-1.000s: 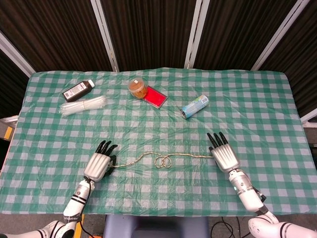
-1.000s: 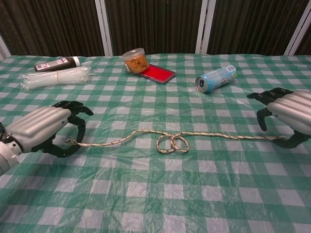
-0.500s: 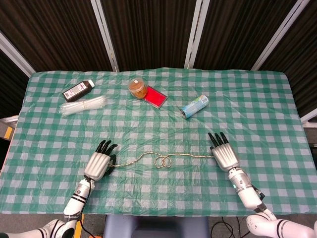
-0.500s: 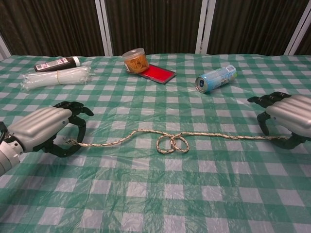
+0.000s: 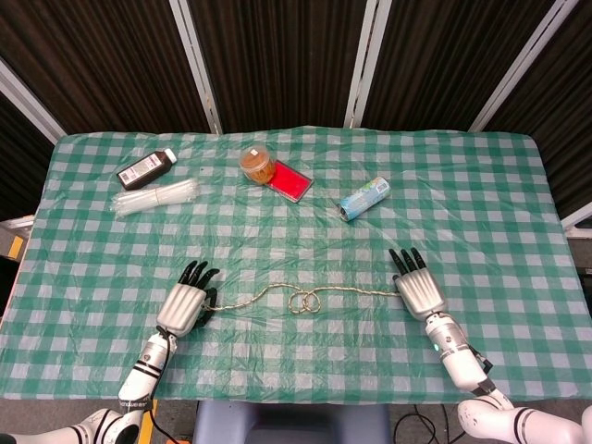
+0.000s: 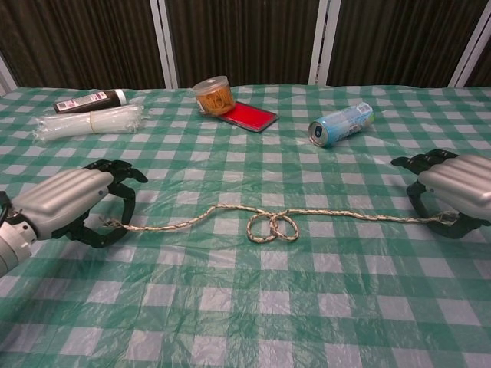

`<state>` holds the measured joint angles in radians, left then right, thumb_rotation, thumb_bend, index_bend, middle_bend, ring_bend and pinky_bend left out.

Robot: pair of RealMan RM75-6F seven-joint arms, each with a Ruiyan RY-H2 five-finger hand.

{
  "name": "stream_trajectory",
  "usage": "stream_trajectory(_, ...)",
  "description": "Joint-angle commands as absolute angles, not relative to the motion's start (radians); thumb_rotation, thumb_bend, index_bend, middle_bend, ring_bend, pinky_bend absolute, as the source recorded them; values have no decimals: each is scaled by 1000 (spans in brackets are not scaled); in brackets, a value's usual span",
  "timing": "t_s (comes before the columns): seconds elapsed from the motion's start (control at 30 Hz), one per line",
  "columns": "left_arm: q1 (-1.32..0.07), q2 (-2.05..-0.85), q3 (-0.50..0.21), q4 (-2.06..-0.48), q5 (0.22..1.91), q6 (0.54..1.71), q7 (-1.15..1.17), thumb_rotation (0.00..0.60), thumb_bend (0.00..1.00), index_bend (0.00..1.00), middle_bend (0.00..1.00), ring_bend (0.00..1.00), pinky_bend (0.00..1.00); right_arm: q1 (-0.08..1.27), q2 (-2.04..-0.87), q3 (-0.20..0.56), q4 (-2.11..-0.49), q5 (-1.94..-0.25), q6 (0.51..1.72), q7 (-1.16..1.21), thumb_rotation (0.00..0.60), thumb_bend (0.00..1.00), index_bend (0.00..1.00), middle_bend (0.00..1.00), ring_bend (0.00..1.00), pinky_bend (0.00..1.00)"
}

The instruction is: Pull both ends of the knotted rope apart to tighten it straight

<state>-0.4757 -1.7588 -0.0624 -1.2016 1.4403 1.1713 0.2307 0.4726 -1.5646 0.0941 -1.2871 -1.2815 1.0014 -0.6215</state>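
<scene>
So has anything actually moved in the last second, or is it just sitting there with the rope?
Only a little. The right hand has sunk slightly toward the table and drawn back toward the robot, its fingers at the rope end there. The left hand holds the other end as before. The knot is just as loose, with the same loops and the same slack. The can, bottle and the other items have not moved.

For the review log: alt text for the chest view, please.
A loosely knotted rope lies slack on a green checked table, each end pinched by a robot hand: left hand and right hand. Behind lie a can, jar and bottle.
</scene>
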Motion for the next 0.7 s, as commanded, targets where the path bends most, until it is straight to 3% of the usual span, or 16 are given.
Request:
stream_trajectory(0.03,-475,-1758,-62,-1202,1441,1173,231,600,409,638,149,26,46,475,-1563,91,-1290,-1275,1004,-630,600,450,665,0,0,0)
stream_trajectory(0.37,-474,-1747,-65,-1204,1438,1177,227,600,411,638,148,26,46,478,-1553,87,-1295,-1251,1020,-641,600,543,726,12,0,0)
stream_trajectory(0.7,-471,-1707,-87,-1200,1421,1189,217,600,411,638,148,26,46,446,-1463,89,-1320,-1246,1070,-577,600,548,737,22,0,0)
